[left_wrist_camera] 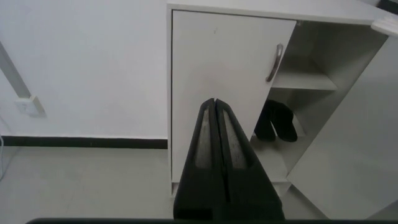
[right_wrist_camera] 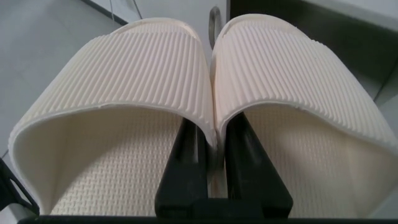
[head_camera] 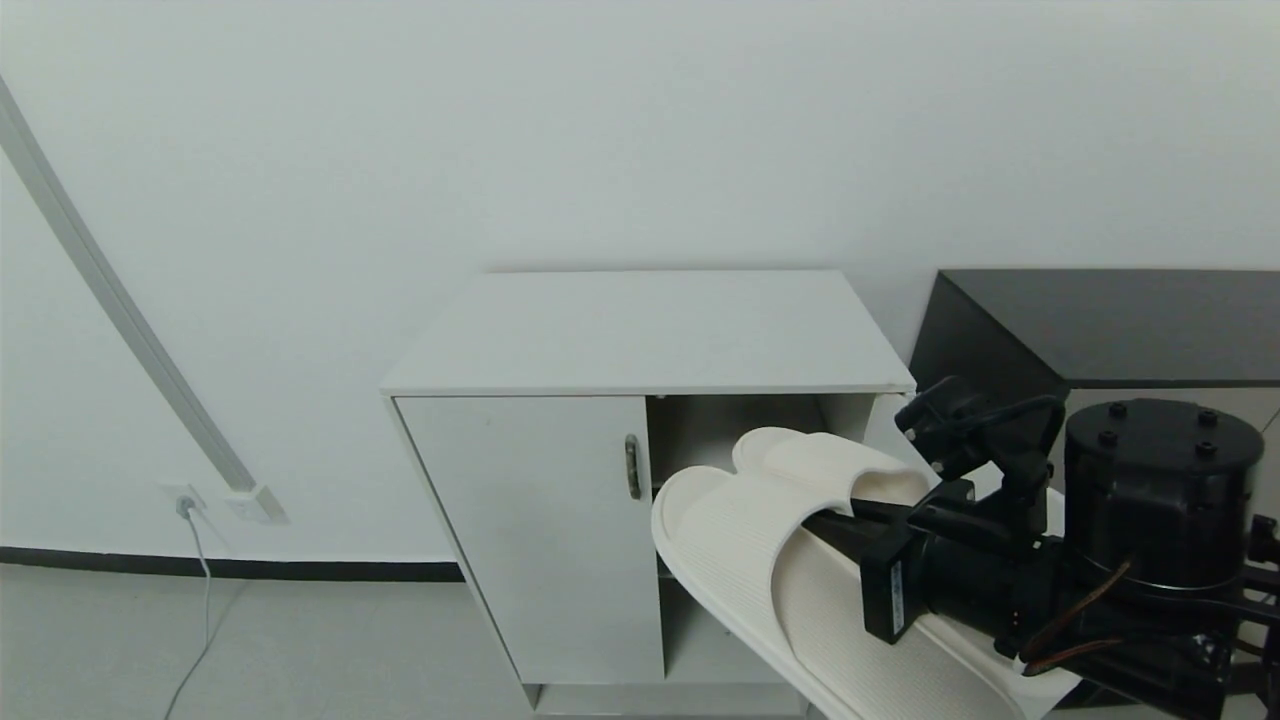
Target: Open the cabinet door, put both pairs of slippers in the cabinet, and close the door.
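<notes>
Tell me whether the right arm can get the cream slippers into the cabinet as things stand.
Probably yes: the right arm holds the cream slippers in front of the cabinet, facing its open side; nothing stands between; the shut door lies to the left.

The pair of slippers in the right gripper was cream, its straps ridged in fine parallel ribs and its footbeds stamped with a small diamond grid. Both that gripper and the left gripper were black, the left one's finger pads a duller grey. The cabinet was plain white, shelves and door alike, with a grey metal handle. A second pair of slippers inside it was black. The wall was white, crossed by a light grey strip and edged by a black baseboard; the floor was pale grey. The table beside the cabinet was black.
</notes>
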Controlling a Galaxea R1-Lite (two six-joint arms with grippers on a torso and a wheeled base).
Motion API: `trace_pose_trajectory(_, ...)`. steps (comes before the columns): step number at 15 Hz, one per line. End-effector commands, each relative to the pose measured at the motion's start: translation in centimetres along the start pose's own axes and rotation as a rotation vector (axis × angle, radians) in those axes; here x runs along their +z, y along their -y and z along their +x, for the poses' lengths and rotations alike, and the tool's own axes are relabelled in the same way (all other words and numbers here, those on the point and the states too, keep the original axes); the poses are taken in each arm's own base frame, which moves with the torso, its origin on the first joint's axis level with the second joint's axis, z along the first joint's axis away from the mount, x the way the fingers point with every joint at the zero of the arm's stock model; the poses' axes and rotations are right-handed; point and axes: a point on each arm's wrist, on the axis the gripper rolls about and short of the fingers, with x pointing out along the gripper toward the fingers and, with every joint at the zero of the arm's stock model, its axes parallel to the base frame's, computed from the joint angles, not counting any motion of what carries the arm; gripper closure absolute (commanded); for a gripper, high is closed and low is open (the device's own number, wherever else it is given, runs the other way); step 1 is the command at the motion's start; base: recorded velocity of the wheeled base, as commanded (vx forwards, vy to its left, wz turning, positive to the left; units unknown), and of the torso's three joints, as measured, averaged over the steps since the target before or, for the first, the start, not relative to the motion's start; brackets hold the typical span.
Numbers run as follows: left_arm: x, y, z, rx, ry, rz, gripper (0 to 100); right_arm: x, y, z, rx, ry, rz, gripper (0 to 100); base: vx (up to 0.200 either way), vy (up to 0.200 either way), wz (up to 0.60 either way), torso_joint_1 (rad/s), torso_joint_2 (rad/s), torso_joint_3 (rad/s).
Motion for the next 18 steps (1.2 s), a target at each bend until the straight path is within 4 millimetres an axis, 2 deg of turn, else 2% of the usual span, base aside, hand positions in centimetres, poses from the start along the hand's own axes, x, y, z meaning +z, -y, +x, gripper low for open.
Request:
trace_pose_trajectory(1, 0.0, 0.0, 0.0, -0.001, 0.0, 0.0, 100, -0.07, -0.05, 0.06, 0.001, -0.003, 0.0, 100, 0.0, 0.0, 0.0, -0.217, 0.55, 0.325)
trace_pose_trajectory(10, 0.0, 0.0, 0.0, -0.001, 0.0, 0.0, 100, -0.55, -0.03, 0.38, 0.002, -0.01, -0.013, 100, 0.0, 0.0, 0.0, -0.2, 0.52, 0.319)
trace_pose_trajectory(18, 0.0, 0.0, 0.0, -0.001, 0.0, 0.001, 100, -0.77, -0.02, 0.46, 0.0, -0.019, -0.017, 100, 0.0, 0.0, 0.0, -0.143, 0.47, 0.332)
